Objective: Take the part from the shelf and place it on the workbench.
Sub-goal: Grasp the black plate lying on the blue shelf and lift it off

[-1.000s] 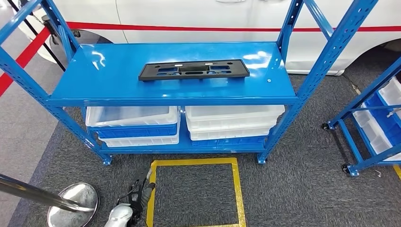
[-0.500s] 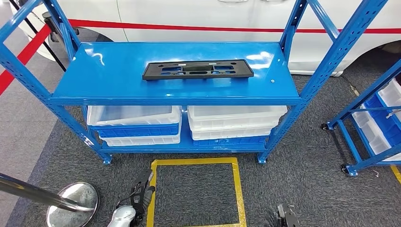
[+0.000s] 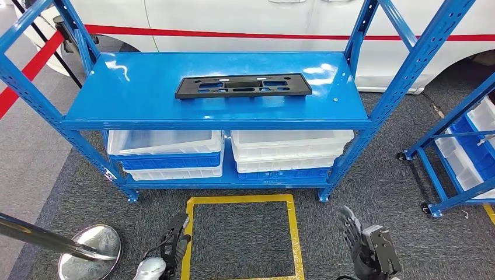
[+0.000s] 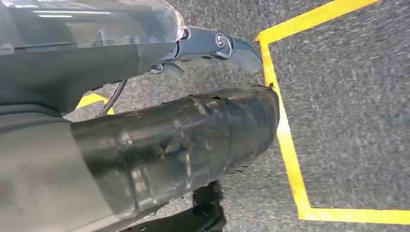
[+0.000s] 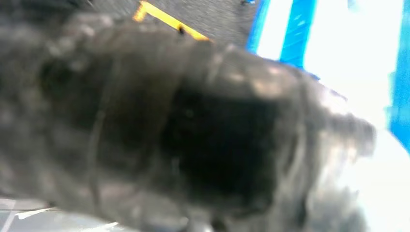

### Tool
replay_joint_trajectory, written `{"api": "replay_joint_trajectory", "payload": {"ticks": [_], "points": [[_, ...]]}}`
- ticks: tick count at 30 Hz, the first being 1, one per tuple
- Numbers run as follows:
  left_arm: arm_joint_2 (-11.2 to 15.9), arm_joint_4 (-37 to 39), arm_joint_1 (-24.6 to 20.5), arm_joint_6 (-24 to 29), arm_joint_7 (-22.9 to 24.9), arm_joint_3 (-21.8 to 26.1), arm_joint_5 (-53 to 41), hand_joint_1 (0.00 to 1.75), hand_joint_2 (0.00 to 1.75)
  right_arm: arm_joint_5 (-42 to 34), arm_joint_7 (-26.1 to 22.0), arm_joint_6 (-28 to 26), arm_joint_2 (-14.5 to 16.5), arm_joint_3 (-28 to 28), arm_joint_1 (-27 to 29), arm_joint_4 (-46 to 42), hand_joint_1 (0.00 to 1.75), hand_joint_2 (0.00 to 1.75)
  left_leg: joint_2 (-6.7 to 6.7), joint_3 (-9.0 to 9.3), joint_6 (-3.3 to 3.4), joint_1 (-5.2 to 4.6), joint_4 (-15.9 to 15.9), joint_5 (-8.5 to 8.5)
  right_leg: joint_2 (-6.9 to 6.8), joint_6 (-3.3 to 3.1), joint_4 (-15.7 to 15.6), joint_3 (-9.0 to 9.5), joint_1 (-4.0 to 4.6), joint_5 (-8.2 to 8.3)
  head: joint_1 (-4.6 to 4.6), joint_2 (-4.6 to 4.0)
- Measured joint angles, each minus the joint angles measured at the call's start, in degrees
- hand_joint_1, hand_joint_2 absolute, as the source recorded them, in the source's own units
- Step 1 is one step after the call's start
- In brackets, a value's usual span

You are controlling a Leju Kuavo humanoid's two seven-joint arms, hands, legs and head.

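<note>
Part (image 3: 243, 86) flat on shelf (image 3: 146, 105): looks stiff, light plastic; grasp both ends; right robot hand (image 3: 369, 248) empty, fingers apart; left robot hand (image 3: 173, 245) unclear, possibly empty.

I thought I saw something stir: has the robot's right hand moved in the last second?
Yes. The right hand has risen into the head view, right of the yellow floor square.

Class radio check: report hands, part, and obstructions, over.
Both hands low, left, right, holding nothing. Part flat on shelf, untouched. Nothing blocking it.
</note>
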Motion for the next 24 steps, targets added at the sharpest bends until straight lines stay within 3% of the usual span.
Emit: {"api": "replay_joint_trajectory", "payload": {"ticks": [11, 24], "points": [[1.0, 1.1, 0.7, -5.0, 2.7, 0.0, -0.9, 0.00, 0.00, 7.7, 3.3, -0.8, -4.5, 7.9, -10.4, -13.0, 0.00, 0.00, -0.01, -0.02, 0.06, 0.00, 0.0, 0.10, -0.02, 0.06, 0.0, 0.00, 0.01, 0.05, 0.00, 0.00], [1.8, 2.2, 1.0, -7.6, 8.8, 0.4, 0.8, 0.00, 0.00, 20.0, 9.4, -4.0, -5.3, 20.4, -29.3, -13.2, 0.00, 0.00, -0.02, -0.02, 0.03, 0.00, 0.0, 0.14, -0.02, 0.07, 0.1, -0.01, 0.01, 0.06, 0.00, 0.00]]}}
